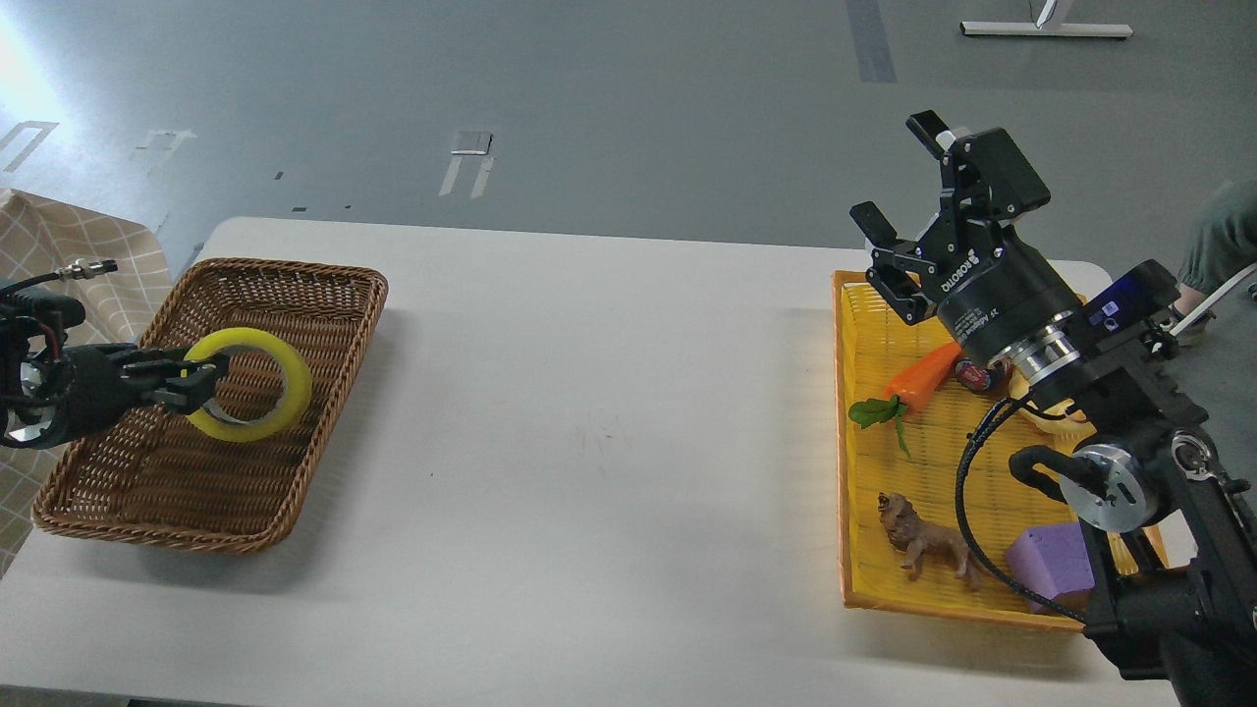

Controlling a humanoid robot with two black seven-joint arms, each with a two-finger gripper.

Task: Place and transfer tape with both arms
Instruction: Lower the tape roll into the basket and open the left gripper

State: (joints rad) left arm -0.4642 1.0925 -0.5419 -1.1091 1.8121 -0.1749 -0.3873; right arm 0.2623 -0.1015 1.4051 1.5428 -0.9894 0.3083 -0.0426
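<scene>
The yellow tape roll (257, 378) is still tilted in the brown wicker basket (324, 295) at the left of the table. My left gripper (201, 381) comes in from the left and is shut on the roll's left wall. My right gripper (903, 177) is raised above the far end of the yellow tray (854, 550) at the right, open and empty, with its fingers spread wide.
The yellow tray holds an orange toy carrot (918, 378), a small can (977, 373), a brown toy lion (923, 540) and a purple block (1056, 565). A checked cloth (69, 236) lies left of the basket. The white table (589, 412) spans between basket and tray.
</scene>
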